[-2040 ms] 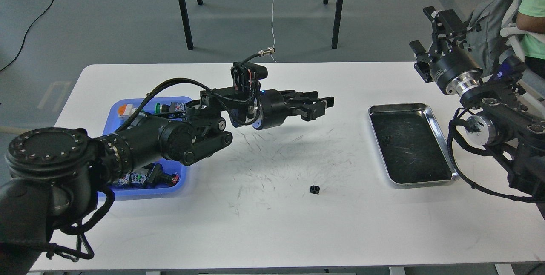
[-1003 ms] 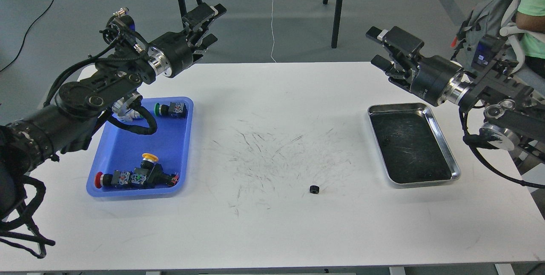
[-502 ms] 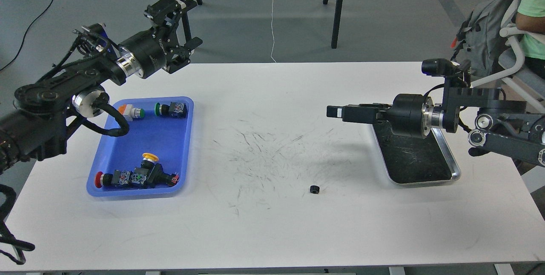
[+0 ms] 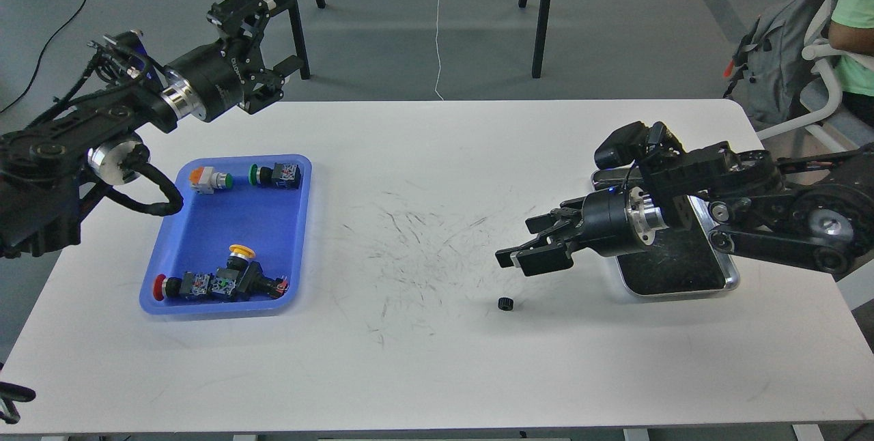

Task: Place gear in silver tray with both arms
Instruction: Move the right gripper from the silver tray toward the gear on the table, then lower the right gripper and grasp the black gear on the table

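A small black gear (image 4: 504, 303) lies alone on the white table, front of centre. My right gripper (image 4: 522, 244) is open and empty; it hangs low over the table, just above and right of the gear, fingers pointing left and down. The silver tray (image 4: 726, 280) lies at the right, mostly hidden behind my right arm. My left gripper (image 4: 263, 35) is open and empty, raised high beyond the table's far left edge, far from the gear.
A blue plastic tray (image 4: 205, 236) at the left holds several push-button switches. Black table legs stand behind the far edge. A seated person (image 4: 850, 11) and a grey bag are at the far right. Pen scuffs mark the table's middle.
My right arm has swung down and left from above the silver tray, lowering its gripper close to the gear. My left arm has drawn back further left and up. The gear has not moved.
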Robot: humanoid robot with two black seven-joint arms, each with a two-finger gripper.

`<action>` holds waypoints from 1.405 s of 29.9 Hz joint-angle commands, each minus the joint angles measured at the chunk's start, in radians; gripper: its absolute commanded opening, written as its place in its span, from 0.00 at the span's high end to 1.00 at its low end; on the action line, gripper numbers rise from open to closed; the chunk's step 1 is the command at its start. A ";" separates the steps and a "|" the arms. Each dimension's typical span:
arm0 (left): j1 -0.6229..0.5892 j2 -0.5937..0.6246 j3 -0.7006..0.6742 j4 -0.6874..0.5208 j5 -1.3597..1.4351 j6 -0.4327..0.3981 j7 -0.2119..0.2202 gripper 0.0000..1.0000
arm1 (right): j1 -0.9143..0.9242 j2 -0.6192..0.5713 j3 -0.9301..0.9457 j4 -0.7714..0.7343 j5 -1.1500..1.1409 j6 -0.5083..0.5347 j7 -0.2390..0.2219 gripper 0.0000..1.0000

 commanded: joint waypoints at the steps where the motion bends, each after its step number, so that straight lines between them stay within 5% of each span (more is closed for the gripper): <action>1: 0.002 -0.001 -0.003 0.020 -0.003 0.000 0.000 0.00 | 0.031 0.047 -0.057 -0.005 -0.066 -0.002 0.000 0.07; 21: 0.017 0.002 -0.009 0.008 -0.010 0.000 0.000 0.00 | 0.043 0.275 -0.185 -0.137 -0.183 -0.017 0.000 0.10; 42: 0.028 -0.003 -0.009 0.021 -0.013 0.000 0.000 0.00 | 0.033 0.341 -0.255 -0.195 -0.232 -0.025 0.000 0.38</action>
